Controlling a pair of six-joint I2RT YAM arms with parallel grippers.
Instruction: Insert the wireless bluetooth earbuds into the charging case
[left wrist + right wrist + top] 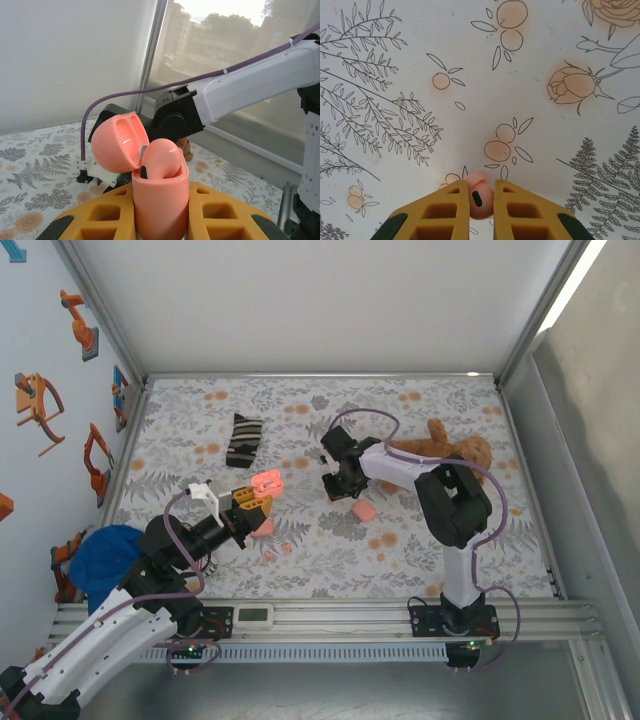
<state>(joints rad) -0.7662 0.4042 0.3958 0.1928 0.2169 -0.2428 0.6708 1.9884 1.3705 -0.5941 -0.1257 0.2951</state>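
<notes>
Left gripper (160,222) closed on charging case (161,192) base, lid hinged open; left wrist view resolves one earbud (162,157) seated inside. Right gripper (481,187) pinches another earbud (482,200), bottom centre of right wrist frame; top view adds two loose earbuds (270,554), lower centre.

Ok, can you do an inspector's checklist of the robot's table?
Surface: floral cloth, lying flat.
Job's things: open charging case with a seated earbud; a pinched earbud; loose earbuds and two spare pink cases on the cloth.
Clutter: striped sock, teddy bear, blue cloth.
End effectors: left end effector shut on the charging case; right end effector shut on the pinched earbud.
Cables: purple cables along both arms.
Surroundings: robot stickers on the left wall.
</notes>
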